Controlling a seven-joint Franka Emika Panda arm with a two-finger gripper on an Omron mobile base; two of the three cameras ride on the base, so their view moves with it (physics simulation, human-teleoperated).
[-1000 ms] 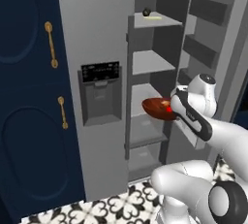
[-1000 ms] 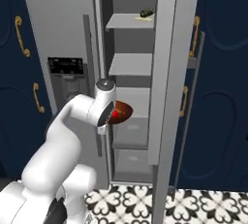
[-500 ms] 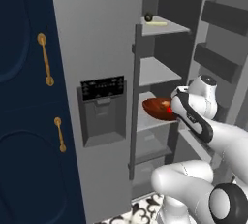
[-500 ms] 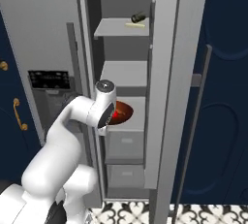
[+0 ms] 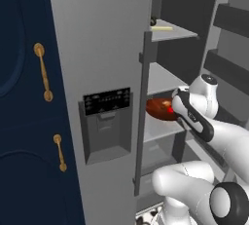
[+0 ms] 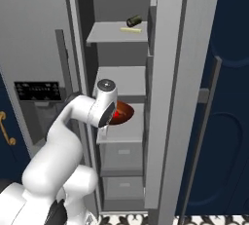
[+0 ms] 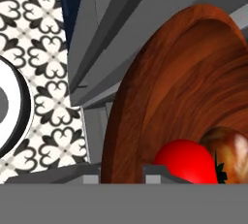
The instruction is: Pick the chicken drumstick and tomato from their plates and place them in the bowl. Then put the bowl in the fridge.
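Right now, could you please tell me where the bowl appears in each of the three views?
Left base view: bowl right of centre, above a fridge shelf.
Right base view: just left of centre, behind the white arm.
Hand view: large, right half, tomato inside.
Shared landmark: the grey fridge shelves.

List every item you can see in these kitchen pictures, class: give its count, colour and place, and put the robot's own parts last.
fridge: one, grey, door open, dispenser panel on the closed door.
bowl: one, reddish-brown, at the middle shelf, held by its rim.
tomato: one, red, inside the bowl.
chicken drumstick: one, brown, inside the bowl beside the tomato.
dark item: one, on the top shelf, too small to identify.
cabinets: navy, brass handles, either side of the fridge.
floor: black-and-white patterned tiles.
gripper: one, shut on the bowl's rim.
arm: one, white.
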